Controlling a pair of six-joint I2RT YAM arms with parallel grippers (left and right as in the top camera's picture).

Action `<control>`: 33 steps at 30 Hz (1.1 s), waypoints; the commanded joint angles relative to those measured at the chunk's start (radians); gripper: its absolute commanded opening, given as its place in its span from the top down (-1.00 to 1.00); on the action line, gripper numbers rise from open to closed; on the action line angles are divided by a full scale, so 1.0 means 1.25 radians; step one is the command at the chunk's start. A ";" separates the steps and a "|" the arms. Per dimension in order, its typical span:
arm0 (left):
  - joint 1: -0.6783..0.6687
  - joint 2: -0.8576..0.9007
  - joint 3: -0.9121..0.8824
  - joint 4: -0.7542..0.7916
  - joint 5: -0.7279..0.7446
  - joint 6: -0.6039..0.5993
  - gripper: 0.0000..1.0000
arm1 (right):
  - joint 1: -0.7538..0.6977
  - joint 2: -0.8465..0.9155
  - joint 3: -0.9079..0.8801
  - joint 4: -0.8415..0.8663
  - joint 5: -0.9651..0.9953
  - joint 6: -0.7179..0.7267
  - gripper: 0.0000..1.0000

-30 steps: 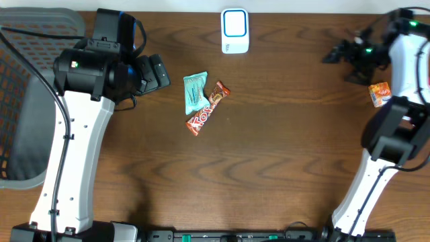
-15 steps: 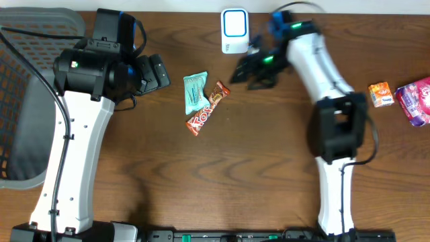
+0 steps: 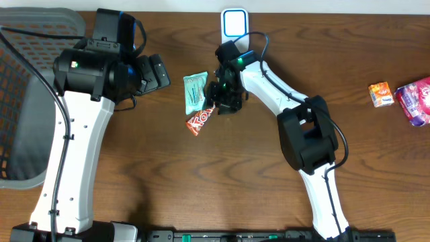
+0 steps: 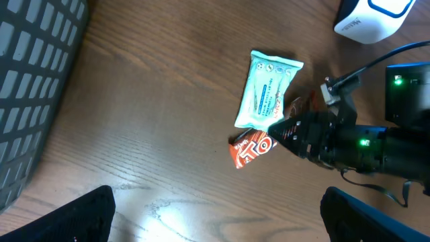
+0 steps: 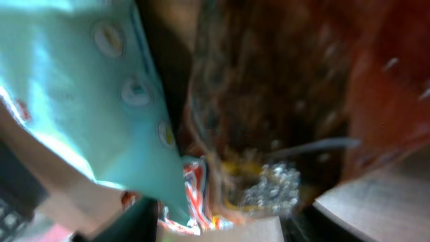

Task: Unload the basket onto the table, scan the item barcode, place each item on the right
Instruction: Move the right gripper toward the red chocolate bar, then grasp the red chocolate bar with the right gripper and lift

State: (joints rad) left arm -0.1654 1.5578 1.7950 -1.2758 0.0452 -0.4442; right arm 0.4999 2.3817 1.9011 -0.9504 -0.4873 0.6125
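Overhead, the candy bar (image 3: 199,119) lies mid-table, at six o'clock of the teal packet (image 3: 195,93). The right jaws cover its upper end, and I cannot tell whether they grip it. Left wrist: the left jaws are spread wide over the table (image 4: 134,101). Right wrist: blurred wrappers fill the view.

Bench (image 3: 242,168): dark brown wood grain, smooth, semi-matt, with a pale patch of glare in the left wrist view. Bar (image 3: 198,122): red-orange film wrapper, glossy and crinkled, with silvery foil glints close up. Packet (image 3: 195,91): pale teal plastic film, softer sheen, lightly creased. Scanner (image 3: 234,30): smooth white plastic, glossy. Arms (image 3: 77,154): smooth white plastic shells, matt black joints. Basket (image 3: 27,134): grey mesh, matt. Pink pack (image 3: 416,101): shiny film.
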 commanded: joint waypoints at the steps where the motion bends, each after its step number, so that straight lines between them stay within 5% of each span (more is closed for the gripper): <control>1: 0.003 0.006 0.002 0.000 -0.013 0.005 -0.96 | 0.002 0.004 -0.037 0.033 0.069 0.056 0.42; 7: 0.003 0.006 0.002 0.000 -0.013 0.005 -0.96 | -0.016 0.001 -0.035 0.032 0.064 0.005 0.98; 15: 0.003 0.006 0.002 0.000 -0.013 0.005 -0.96 | -0.110 -0.014 -0.002 -0.145 -0.135 -0.229 0.98; 16: 0.003 0.006 0.002 0.000 -0.013 0.005 -0.96 | -0.125 -0.014 0.003 -0.184 -0.123 -0.262 0.90; 17: 0.003 0.006 0.002 0.000 -0.013 0.005 -0.96 | -0.152 -0.014 0.004 -0.234 -0.085 -0.299 0.56; 18: 0.003 0.006 0.002 0.000 -0.013 0.005 -0.96 | -0.169 -0.014 0.004 -0.261 -0.059 -0.309 0.43; 26: 0.003 0.006 0.002 0.000 -0.013 0.005 -0.96 | -0.227 -0.014 0.004 -0.378 0.099 -0.327 0.40; 33: 0.003 0.006 0.002 0.000 -0.013 0.005 -0.96 | -0.195 -0.014 0.003 -0.348 0.057 -0.328 0.35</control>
State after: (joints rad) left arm -0.1654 1.5578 1.7950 -1.2755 0.0452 -0.4442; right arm 0.2207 2.3802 1.8896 -1.4017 -0.3977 0.2249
